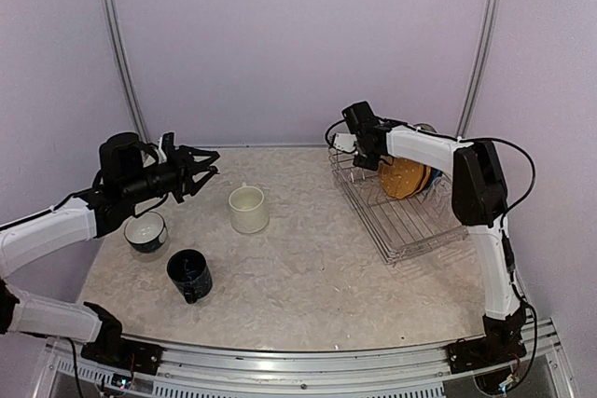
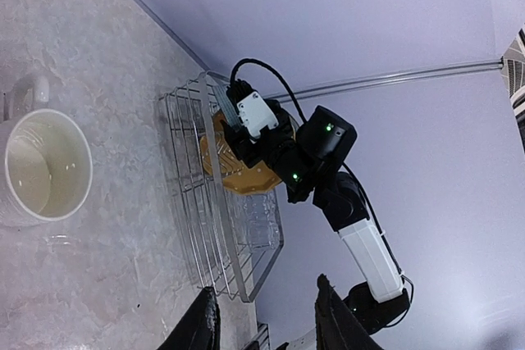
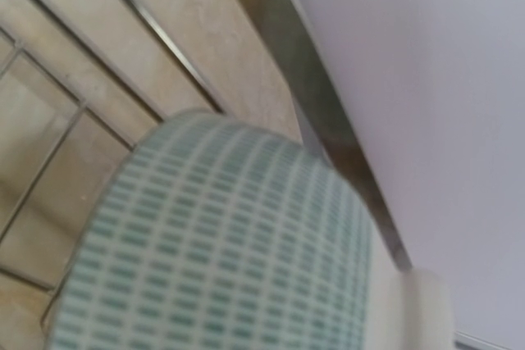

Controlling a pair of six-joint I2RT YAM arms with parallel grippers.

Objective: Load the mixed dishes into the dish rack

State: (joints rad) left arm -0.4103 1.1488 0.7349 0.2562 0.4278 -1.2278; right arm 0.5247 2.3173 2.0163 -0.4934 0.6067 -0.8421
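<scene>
My right fingers (image 1: 357, 149) hold the grey-teal cup (image 3: 230, 243) over the far left corner of the dish rack (image 1: 424, 247), which contains a yellow dotted plate (image 1: 403, 177) and a clear glass (image 2: 258, 220). I see my left fingers (image 2: 201, 325) partly open above the bench (image 1: 308, 277), where the cream mug (image 1: 248, 209) and dark blue mug (image 1: 189, 274) stand.

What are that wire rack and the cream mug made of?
The dish rack looks like metal wire: thin, silvery, shiny rods. The cream mug looks like glazed ceramic, going by its thick wall and smooth sheen.
</scene>
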